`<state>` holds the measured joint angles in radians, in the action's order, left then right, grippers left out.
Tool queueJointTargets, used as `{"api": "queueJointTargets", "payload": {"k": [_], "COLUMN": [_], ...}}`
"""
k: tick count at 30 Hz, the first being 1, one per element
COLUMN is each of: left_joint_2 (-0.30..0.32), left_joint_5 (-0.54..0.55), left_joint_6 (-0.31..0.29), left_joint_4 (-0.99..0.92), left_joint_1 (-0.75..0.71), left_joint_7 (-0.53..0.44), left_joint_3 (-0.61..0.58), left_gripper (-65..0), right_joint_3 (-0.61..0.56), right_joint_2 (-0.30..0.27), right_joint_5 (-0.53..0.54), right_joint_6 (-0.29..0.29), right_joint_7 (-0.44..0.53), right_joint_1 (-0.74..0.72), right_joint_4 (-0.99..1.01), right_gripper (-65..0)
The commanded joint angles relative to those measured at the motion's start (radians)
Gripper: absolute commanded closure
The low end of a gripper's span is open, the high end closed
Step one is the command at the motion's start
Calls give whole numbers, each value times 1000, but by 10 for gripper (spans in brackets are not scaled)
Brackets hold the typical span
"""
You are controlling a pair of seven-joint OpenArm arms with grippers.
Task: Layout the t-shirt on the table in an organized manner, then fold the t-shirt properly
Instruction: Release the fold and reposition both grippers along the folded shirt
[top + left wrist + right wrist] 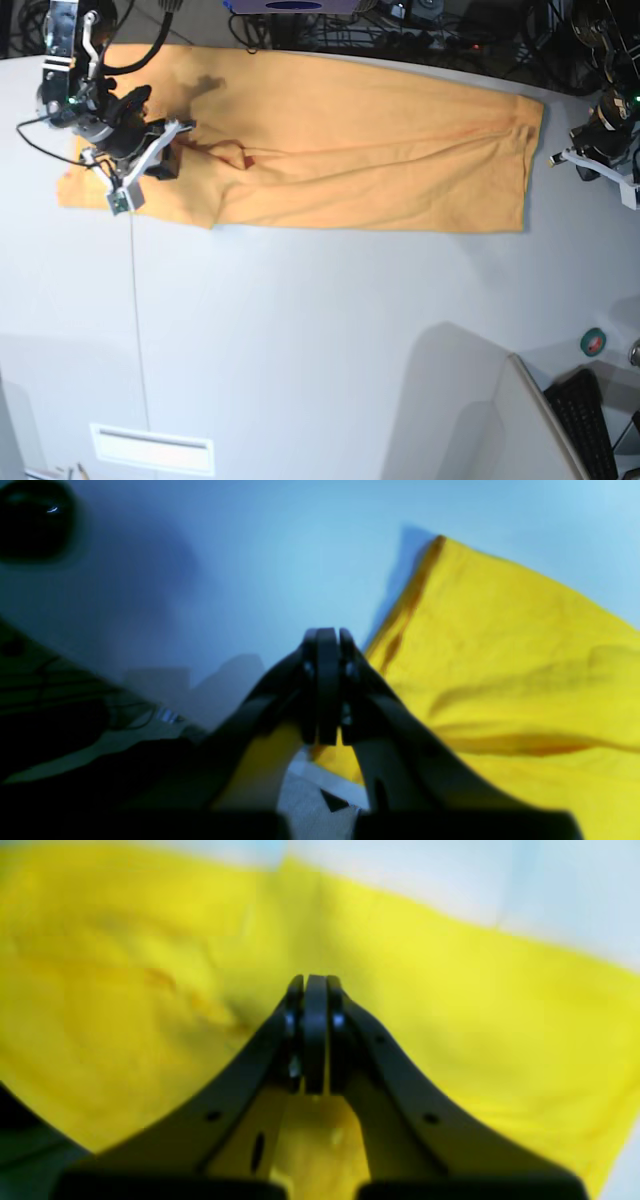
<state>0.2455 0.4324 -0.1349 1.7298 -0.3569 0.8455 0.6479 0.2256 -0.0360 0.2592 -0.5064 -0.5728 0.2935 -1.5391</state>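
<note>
**Long fold laid across the far counter, both jaws closed and empty**

Base view shows the large orange-yellow cotton t-shirt (340, 150) lying as a long band along the far side of the smooth white-grey counter (320, 340), one end near each arm. Taking the shirt as the landmark: the right gripper (165, 135) hovers over its end beside the counter's thin dark seam line (135, 300), above a small creased patch; the left gripper (600, 165) sits just off the opposite end, over bare counter.

Right wrist view has the jaws pressed together with yellow cloth spread beneath them but none pinched between. Left wrist view likewise shows jaws fully closed on nothing, the shirt's hemmed edge (415, 595) lying just beside them.

The band looks roughly straight, though its near edge bulges and wrinkles run along its length. To do the next fold well, I judge each arm should open wide, take a corner of one short end through all layers, and carry it level toward the other end, keeping the cloth taut so the long edges stay aligned.
</note>
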Motion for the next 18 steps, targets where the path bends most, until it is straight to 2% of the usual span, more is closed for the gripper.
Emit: {"api": "queueJointTargets", "payload": {"k": [1,13,18], "left_joint_2": [13,35,28], "left_joint_5": [4,4,13], "left_joint_6": [-1,-1,-2], "left_joint_4": [-1,-106,-55], "left_joint_1": [-1,5,5], "left_joint_7": [-15,-21,-21], "left_joint_3": [11,5,2], "left_gripper": [0,0,0], "right_joint_3": [-12,-68,-67], "right_joint_2": [-8,-11,-17], "right_joint_5": [15,13,13], "right_joint_6": [-1,-1,-1], "right_joint_7": [12,6,-20], "right_joint_1": [-27,45,103], "right_joint_4": [12,59,-80], "right_gripper": [0,0,0]}}
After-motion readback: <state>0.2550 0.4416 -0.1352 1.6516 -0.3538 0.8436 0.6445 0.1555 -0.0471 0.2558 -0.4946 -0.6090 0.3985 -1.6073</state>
